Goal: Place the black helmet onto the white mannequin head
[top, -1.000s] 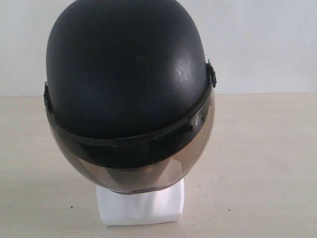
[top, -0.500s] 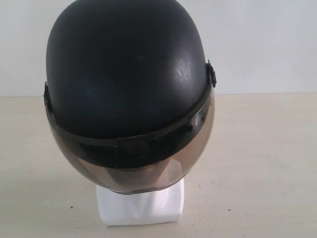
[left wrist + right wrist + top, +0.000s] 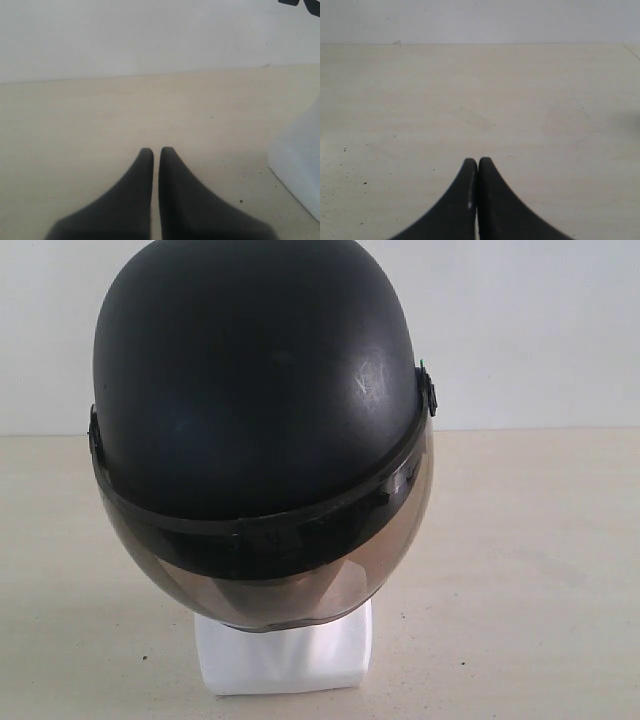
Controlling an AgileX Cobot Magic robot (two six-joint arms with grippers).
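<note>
- black helmet (image 3: 255,380) sits on white mannequin head (image 3: 285,658), looks seated.
- left gripper (image 3: 156,150) & right gripper (image 3: 478,160): both pinched closed, empty.
- Hold arms off; don't nudge it.

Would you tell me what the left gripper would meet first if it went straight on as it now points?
Nothing close: ahead of the shut left gripper lies only table, then probably the wall; the white mannequin head sits off to one side.
</note>
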